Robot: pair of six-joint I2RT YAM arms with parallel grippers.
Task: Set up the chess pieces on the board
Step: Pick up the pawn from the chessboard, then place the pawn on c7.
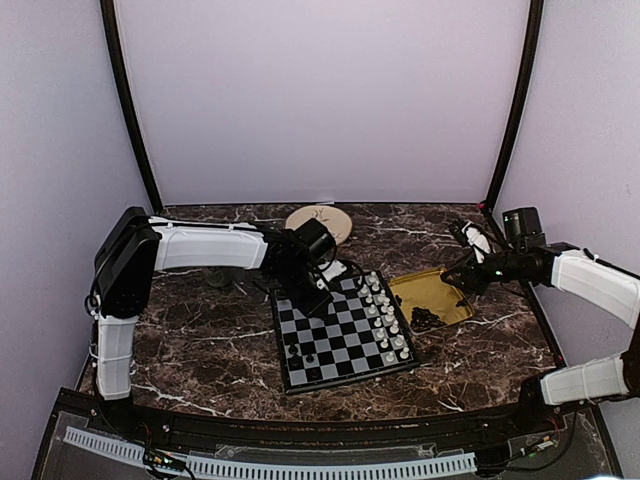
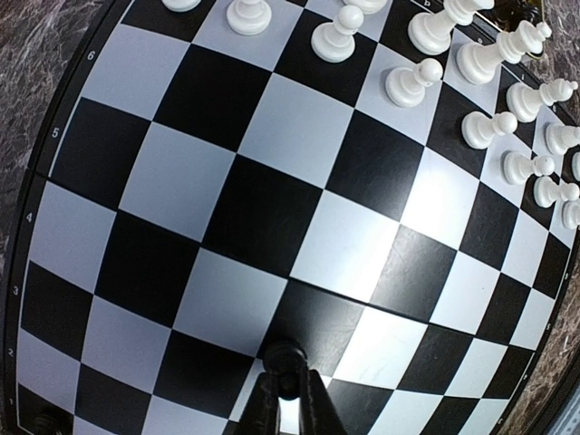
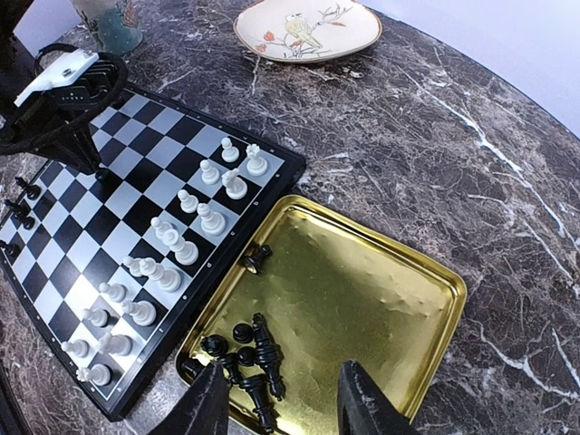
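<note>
Right wrist: glossy black chess pieces (image 3: 254, 353) heaped in tray (image 3: 362, 272); right claw (image 3: 283, 385) apart; left claw (image 2: 286, 373) clamps one.

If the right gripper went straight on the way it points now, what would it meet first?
Likely the black chess pieces heaped in the yellow tray, or the tray floor beside them; depth unclear.

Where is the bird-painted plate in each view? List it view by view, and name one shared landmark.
Top external: the plate sits in the upper middle, beyond the far corner of the board.
Left wrist: not in it.
Right wrist: the plate is at the top edge, beyond the board.
Shared landmark: the board with its white pieces, seen in all three views.
</note>
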